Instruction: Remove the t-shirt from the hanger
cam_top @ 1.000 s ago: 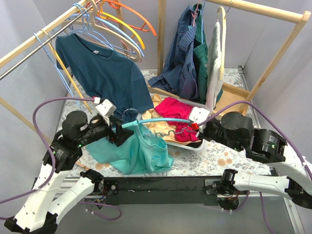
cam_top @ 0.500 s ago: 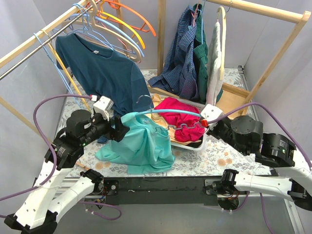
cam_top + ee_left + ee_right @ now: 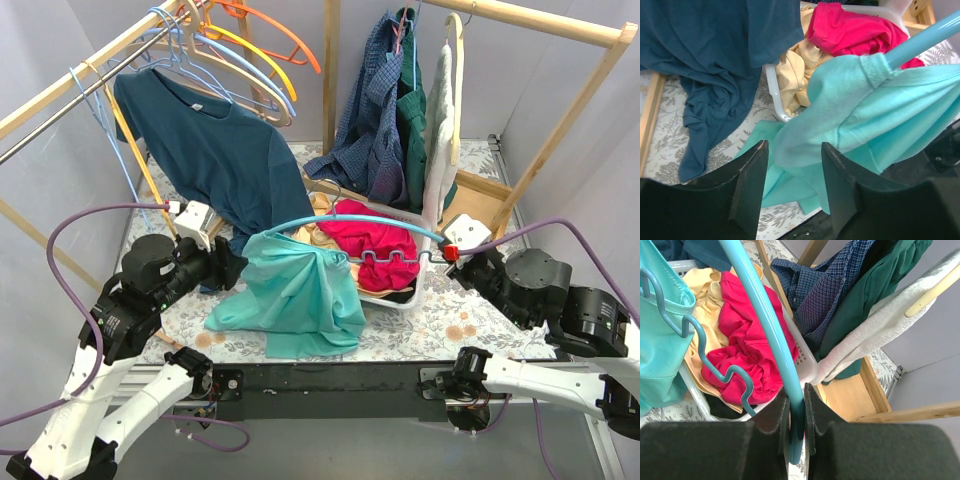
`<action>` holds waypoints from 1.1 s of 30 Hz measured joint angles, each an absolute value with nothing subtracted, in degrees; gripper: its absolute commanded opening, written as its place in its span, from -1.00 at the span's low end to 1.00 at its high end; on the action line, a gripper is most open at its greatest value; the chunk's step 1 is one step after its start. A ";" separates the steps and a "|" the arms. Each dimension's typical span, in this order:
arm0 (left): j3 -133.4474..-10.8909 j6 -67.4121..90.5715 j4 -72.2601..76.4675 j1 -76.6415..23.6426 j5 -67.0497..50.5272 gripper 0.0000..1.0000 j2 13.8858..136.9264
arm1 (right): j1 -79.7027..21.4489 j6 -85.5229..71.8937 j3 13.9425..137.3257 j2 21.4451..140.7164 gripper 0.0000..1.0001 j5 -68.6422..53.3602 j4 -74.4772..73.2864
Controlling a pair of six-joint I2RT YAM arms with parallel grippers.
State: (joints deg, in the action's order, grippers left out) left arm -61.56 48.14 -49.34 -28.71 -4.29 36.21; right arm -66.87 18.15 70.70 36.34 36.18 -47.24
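The right arm reaches in high from the right. The right gripper (image 3: 796, 396) is clamped on one end of the light-blue hanger (image 3: 352, 222). The left gripper (image 3: 792, 150) has its fingers spread and grips nothing. It sits just beside the turquoise t-shirt (image 3: 297, 292), which drapes from the hanger's other end onto the table (image 3: 450, 320).
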 measured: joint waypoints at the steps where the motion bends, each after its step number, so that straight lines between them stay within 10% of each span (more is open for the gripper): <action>1: -61.54 48.18 -49.36 -28.67 -4.32 0.16 36.21 | -66.87 18.17 70.70 36.67 -0.97 36.27 -47.22; 25: -55.77 49.12 -45.08 -28.67 -12.29 0.75 31.11 | -66.87 21.30 73.10 34.06 -0.97 36.75 -43.38; 30: -54.85 48.18 -41.01 -28.67 -14.26 0.51 30.37 | -66.87 21.21 73.76 31.55 -0.97 36.42 -42.22; 32: -53.69 48.25 -39.55 -28.67 -15.20 0.19 30.68 | -66.87 21.21 73.76 31.00 -0.97 35.99 -41.98; 33: -53.17 48.34 -38.85 -28.67 -15.81 -0.31 31.00 | -66.87 21.21 73.76 30.74 -0.97 35.77 -41.91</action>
State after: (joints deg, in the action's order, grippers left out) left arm -53.17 48.34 -38.85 -28.67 -15.81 31.00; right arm -66.87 21.21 73.76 30.74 35.77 -41.91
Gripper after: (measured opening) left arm 0.709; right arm 0.163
